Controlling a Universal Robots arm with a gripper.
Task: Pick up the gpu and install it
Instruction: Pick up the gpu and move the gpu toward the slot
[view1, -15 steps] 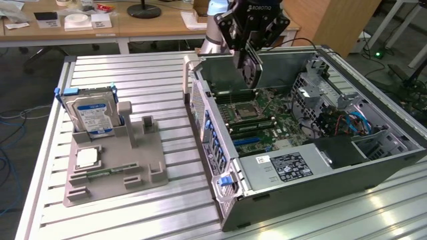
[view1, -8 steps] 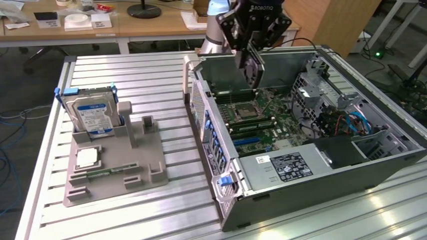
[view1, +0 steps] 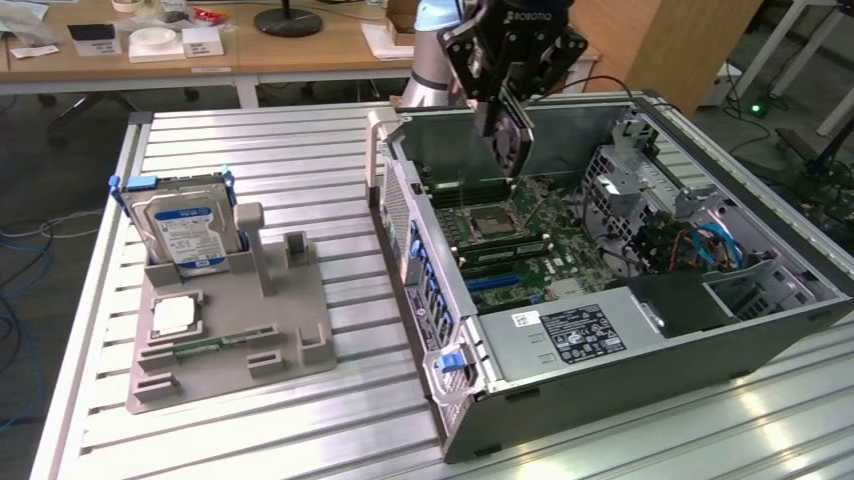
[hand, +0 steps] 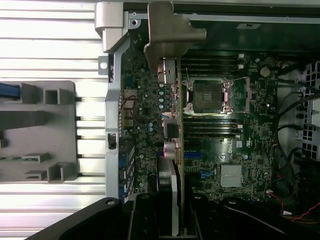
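Slatted metal table (view1: 267, 150), open computer case (view1: 627, 360), jaws pinching gpu (view1: 513, 140) upright above motherboard (view1: 534, 262)

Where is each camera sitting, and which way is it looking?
Exterior view: off the arm, high up, looking down across the table at the hard drive in its holder on the exterior view's left and the open computer case; the arm and the claw holding the gpu show.
Wrist view: on the wrist, looking down along the gpu into the case at the motherboard; the claw's dark fingers show.
Both share the claw, gpu, case and holder.
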